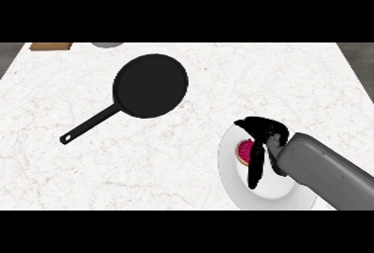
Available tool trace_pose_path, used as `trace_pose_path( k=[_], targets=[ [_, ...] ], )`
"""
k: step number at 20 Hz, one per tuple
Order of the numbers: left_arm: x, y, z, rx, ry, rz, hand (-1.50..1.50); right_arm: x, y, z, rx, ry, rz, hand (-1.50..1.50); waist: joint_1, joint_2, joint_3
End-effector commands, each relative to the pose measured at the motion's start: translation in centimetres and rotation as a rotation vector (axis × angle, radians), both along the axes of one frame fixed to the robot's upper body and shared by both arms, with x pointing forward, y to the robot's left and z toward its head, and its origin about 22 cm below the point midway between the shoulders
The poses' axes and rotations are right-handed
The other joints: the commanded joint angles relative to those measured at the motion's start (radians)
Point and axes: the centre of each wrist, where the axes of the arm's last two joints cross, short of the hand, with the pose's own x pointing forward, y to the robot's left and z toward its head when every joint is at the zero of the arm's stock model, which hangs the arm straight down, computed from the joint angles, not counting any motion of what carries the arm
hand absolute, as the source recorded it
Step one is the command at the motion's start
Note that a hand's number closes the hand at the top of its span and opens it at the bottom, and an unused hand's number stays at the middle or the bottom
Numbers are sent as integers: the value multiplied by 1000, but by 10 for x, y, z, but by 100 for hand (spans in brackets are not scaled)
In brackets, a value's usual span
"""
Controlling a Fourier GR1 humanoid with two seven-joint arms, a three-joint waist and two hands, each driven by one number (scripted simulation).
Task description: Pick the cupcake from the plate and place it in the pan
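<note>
Right hand (260, 139) over the plate (232, 173), fingers curling down beside the cupcake (245, 150) (grasp unclear), pan (150, 85) lies up-left.

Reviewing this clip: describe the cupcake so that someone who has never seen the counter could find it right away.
Start at the white marble counter and go to the white plate at its lower right, away from the black pan near the middle. The cupcake sits on that plate, partly hidden by the right hand over it. It is the only pink-red thing in view.
</note>
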Motion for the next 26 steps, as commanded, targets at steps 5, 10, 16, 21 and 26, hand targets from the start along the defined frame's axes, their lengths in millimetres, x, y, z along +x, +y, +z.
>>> trace_pose_path(
  k=[5,10,16,21,26],
  targets=[
    [86,-20,43,-40,-478,-79,0,-2,10,-15,-55,35,-18,-150,-33,-3,-6],
    [91,-18,49,-46,-487,-73,0,3,6,-15,6,-15,-38,150,-47,3,-4],
    [86,-19,46,-31,-486,-60,0,-3,17,-24,90,4,-63,150,-44,0,-4],
    [84,-19,49,-31,-498,-61,0,-4,20,-24,101,3,-79,150,-44,-3,-4],
    [71,-15,39,-35,-433,-24,0,-2,15,-32,-6,-117,-324,150,-90,-28,-9]
  ],
)
